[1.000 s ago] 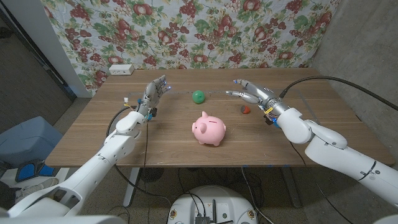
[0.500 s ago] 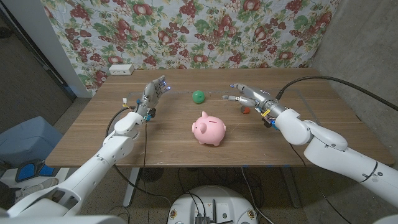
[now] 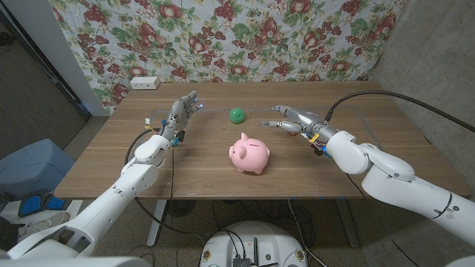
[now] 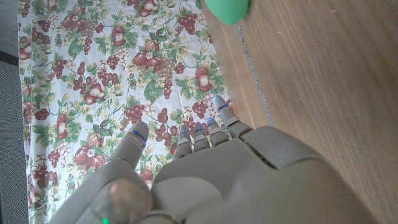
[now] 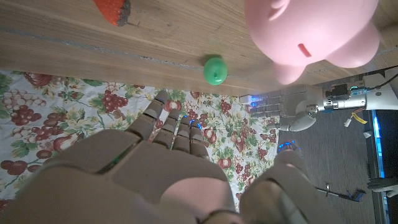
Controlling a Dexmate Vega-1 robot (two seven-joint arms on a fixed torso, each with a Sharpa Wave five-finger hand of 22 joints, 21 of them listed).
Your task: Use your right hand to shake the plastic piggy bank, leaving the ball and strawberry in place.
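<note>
The pink plastic piggy bank stands near the middle of the wooden table. A green ball lies behind it. In the right wrist view a red strawberry lies on the wood. My right hand hovers behind and to the right of the piggy bank, fingers spread and holding nothing, apart from the bank. My left hand is raised at the table's left, fingers apart and empty.
A small white box sits at the table's back left corner. A floral cloth hangs close behind the table's far edge. A grey wall stands to the right.
My right hand has moved left, towards the piggy bank, and now covers the strawberry in the head view. The left hand, bank and ball have not moved.
</note>
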